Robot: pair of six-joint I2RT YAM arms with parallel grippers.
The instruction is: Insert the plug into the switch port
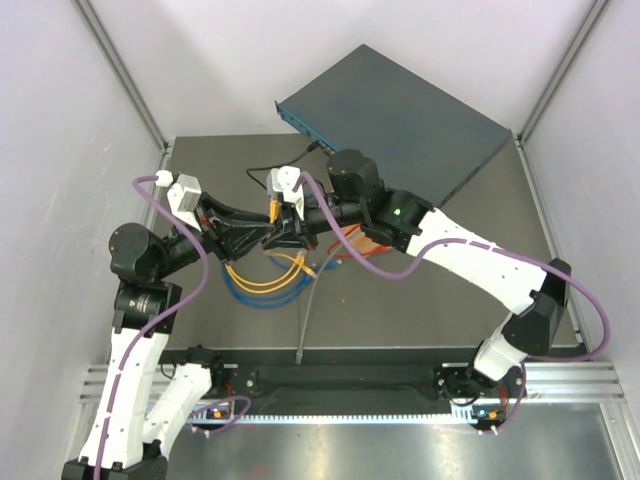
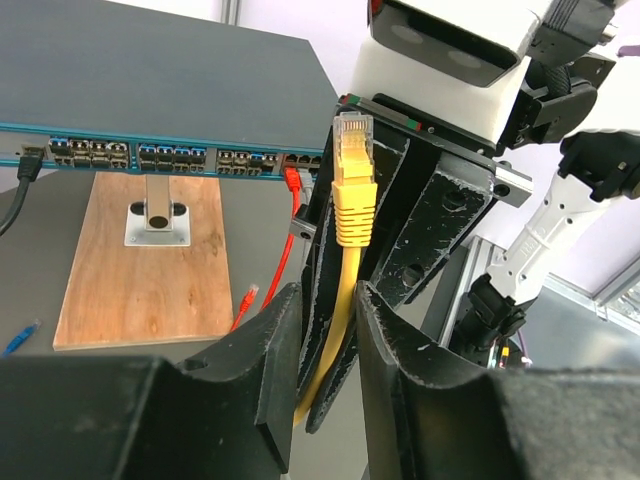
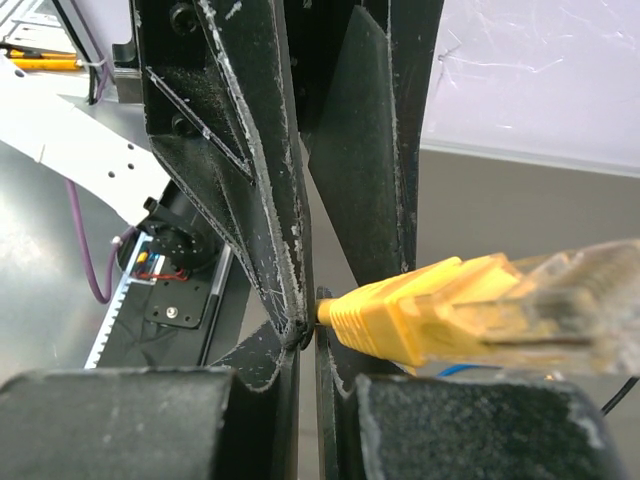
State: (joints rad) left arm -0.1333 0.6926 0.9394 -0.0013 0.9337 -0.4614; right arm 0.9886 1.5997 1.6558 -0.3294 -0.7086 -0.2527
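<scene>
A: Nearest first. What have we got at the hands?
B: The left hand [image 2: 328, 300] is partly spread, fingers [image 2: 250, 360] either side of the yellow cable [image 2: 343, 275], no pinch that we can see. The right hand [image 3: 310, 345] is pressed together on the cable, some way below the plug's yellow boot.
A: Why there?
B: We reckon it leaves the clear tip free to go in. The left looks placed to steady or retake the cable. The plug sits centre of the left wrist view, tip up, well apart from the switch [image 2: 150, 70].
A: Behind?
B: A tangle of leads [image 1: 262, 283], yellow, blue and orange, on the counter [image 1: 430, 290]. Then the wooden board [image 2: 130, 290] with a metal post [image 2: 158, 210]. We judge it props the switch, upper left, sockets [image 2: 180, 157] facing the arms. A red lead [image 2: 290, 225] and a black lead [image 2: 25, 180] look plugged in.
A: Any writing?
B: None we can read; the marks by the sockets are too small.
</scene>
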